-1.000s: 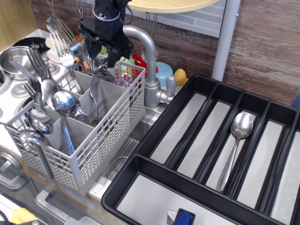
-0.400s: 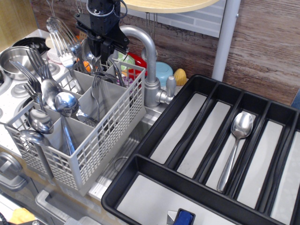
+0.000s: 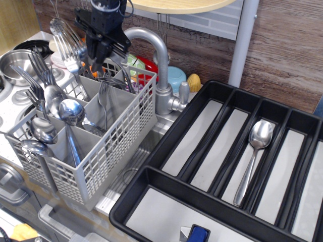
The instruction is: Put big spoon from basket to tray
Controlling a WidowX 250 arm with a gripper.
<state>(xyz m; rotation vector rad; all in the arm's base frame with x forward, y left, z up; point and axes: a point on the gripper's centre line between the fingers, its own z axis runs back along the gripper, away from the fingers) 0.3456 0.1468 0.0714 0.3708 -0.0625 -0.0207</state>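
The grey gridded basket (image 3: 113,143) stands at the left with cutlery upright in its compartments. Several big spoons stand bowl-up in its front left part, one at the middle (image 3: 69,111) and one lower left (image 3: 43,132). Forks (image 3: 39,70) stand at its far left, and one fork (image 3: 103,92) stands in a back compartment. My gripper (image 3: 98,56) hangs above the basket's back edge, jaws closing on a fork in the back compartment. The black tray (image 3: 151,174) lies at the right. One big spoon (image 3: 256,141) lies in its third long compartment, bowl away from me.
A steel tap (image 3: 157,55) arches just right of the gripper, between basket and tray. A steel pot (image 3: 12,63) and hanging utensils (image 3: 63,35) are at the far left. Coloured dishes (image 3: 174,78) sit behind the tap. A blue object (image 3: 199,233) lies at the tray's front edge.
My gripper is still at the basket's back compartment and has moved left. The fork it was around is now between its closing jaws. Some cutlery in the basket has shifted.
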